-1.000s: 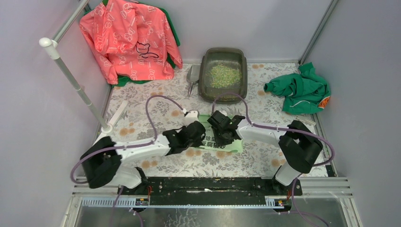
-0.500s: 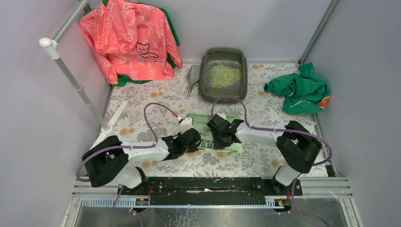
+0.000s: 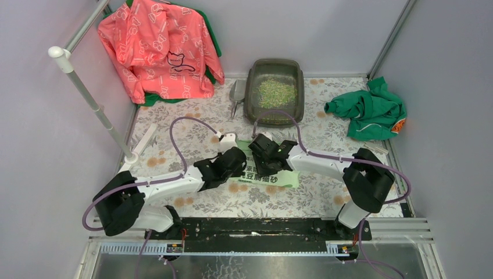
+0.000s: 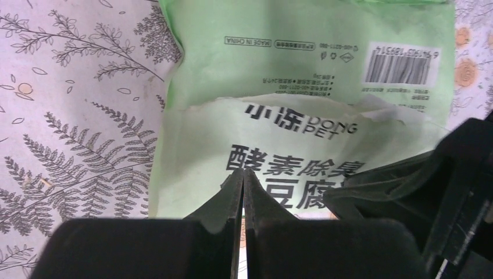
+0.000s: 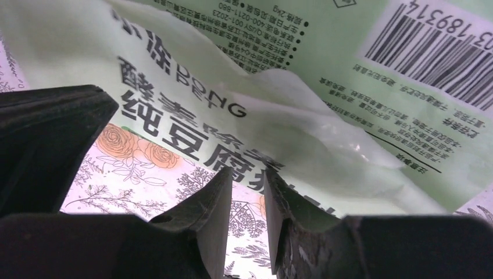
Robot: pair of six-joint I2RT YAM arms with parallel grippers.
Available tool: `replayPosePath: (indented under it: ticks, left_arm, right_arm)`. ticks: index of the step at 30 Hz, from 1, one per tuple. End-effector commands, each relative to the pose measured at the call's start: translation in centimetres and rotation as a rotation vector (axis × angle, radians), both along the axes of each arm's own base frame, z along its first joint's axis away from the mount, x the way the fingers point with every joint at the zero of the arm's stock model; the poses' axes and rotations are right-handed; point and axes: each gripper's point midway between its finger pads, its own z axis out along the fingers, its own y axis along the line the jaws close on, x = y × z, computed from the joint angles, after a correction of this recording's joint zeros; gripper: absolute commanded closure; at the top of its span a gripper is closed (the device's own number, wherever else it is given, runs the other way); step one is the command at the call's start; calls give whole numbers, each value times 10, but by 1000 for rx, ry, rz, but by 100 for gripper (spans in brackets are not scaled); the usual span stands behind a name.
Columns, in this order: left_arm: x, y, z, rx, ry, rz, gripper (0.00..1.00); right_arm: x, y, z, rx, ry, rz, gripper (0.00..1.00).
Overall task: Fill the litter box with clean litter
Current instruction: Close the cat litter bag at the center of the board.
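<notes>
While the left hand (image 4: 243, 174), fingers pressed together, and the right hand (image 5: 249, 177), fingers slightly apart on nothing, are drawing closer over the flat bag (image 3: 273, 177) mid-frame, the clean litter (image 3: 276, 92) is lying in the litter box (image 3: 249, 93) at upper centre, suggesting pouring is already done.

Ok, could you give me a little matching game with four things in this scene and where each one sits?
1 litter box
2 printed bag
3 pink jacket
4 green cloth

A back left corner
B far middle, holding litter
C right edge, crumpled
D lying between the two arms

Pairs: 1-B, 2-D, 3-A, 4-C
</notes>
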Motion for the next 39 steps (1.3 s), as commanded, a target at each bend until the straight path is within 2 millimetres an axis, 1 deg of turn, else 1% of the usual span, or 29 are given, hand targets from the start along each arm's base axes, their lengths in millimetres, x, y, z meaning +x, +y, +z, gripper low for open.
replayPosePath:
  ticks: [1,5,10,13,16,18,19,26,32,34,36,39]
  left_arm:
    - [4,12,-11,61,-6,18,94]
    - [-2,27,-32,79,20,48,94]
    - [-14,38,-52,92,64,60,95]
    - [-22,44,-61,88,86,68,95]
    - [-28,50,-68,90,100,73,94]
    - [-31,53,-73,95,110,75,94]
    - [-32,54,-75,95,113,74,94]
    - [-34,57,-78,98,117,76,94]
    - [-35,58,-76,96,112,75,94]
    - [-34,56,-75,90,111,72,94]
    - [-33,51,-73,79,111,63,95]
    - [-30,36,-61,36,101,34,95]
  right_arm:
    - [-8,13,0,29,24,41,66]
    - [-18,15,-16,28,53,50,66]
    - [-26,12,-36,19,89,51,66]
    - [-29,8,-44,2,101,46,66]
    - [-31,3,-48,-14,103,39,66]
    - [-33,-3,-49,-27,102,35,66]
    - [-34,-9,-50,-43,100,28,66]
    - [-42,-51,-53,-139,69,-25,64]
    - [-48,-81,-61,-154,79,-86,63]
    - [-48,-82,-62,-139,82,-95,63]
    - [-45,-77,-61,-129,81,-94,63]
    - [-41,-66,-64,-122,97,-81,63]
